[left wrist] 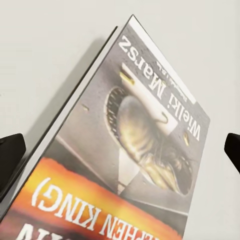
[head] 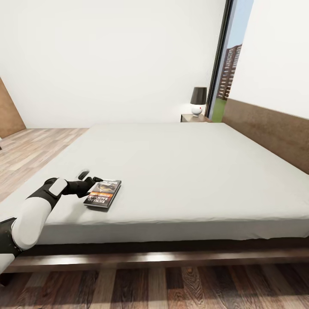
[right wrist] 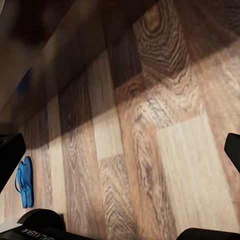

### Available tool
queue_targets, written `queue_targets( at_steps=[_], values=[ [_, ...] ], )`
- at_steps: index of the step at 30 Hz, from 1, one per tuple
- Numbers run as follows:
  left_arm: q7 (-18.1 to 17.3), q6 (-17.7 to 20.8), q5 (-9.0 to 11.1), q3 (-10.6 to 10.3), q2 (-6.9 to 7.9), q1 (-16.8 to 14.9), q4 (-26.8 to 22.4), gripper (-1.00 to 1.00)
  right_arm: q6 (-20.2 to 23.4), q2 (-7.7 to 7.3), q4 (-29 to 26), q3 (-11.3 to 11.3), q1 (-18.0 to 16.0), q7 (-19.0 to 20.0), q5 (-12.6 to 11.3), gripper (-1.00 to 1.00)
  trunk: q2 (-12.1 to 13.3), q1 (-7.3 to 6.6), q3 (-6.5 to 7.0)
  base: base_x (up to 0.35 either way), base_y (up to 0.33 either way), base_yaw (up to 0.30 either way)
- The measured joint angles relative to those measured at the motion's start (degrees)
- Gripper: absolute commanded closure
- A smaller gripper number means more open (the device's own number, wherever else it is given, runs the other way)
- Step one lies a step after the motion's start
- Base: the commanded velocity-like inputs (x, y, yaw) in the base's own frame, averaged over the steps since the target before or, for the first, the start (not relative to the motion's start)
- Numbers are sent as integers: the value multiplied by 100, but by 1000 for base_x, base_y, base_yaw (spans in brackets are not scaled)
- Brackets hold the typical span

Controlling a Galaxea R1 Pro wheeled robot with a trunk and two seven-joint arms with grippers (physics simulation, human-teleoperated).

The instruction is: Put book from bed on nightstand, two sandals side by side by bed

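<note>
The wood-plank floor [head: 171, 285] runs along the near side of the bed [head: 180, 171]. In the right wrist view a pair of blue sandals [right wrist: 25, 181] lies flat on that floor beside the bed's dark frame; the right hand [right wrist: 120, 155] shows two black fingertips at the picture's edges, spread wide with nothing between them. A second blue shape under the frame is too shadowed to make out.

On the mattress near the front left corner lies the book [head: 103, 193]. The left hand [head: 91, 185] reaches to its edge, its fingers [left wrist: 10, 160] wide apart on either side of the cover, gripping nothing that I can tell. The cover reads "Wielki Marsz" and "STEPHEN KING", partly cut off; the head view shows "RICHARD BACHMAN".

Beyond the bed a nightstand [head: 194, 118] carries a black-shaded lamp [head: 198, 101] beside the window [head: 227, 64].
</note>
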Motion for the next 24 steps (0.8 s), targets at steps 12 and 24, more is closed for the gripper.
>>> queue_targets(
  at_steps=[12,24],
  values=[
    [0,0,-5,0,11,0,0,-100,-1,0,0,0,0,0,-1,-100,0,0,0,8,0,0],
    [0,0,-5,0,12,0,0,-100,-2,0,0,5,0,0,-1,-100,0,-1,0,104,0,0]
  ],
)
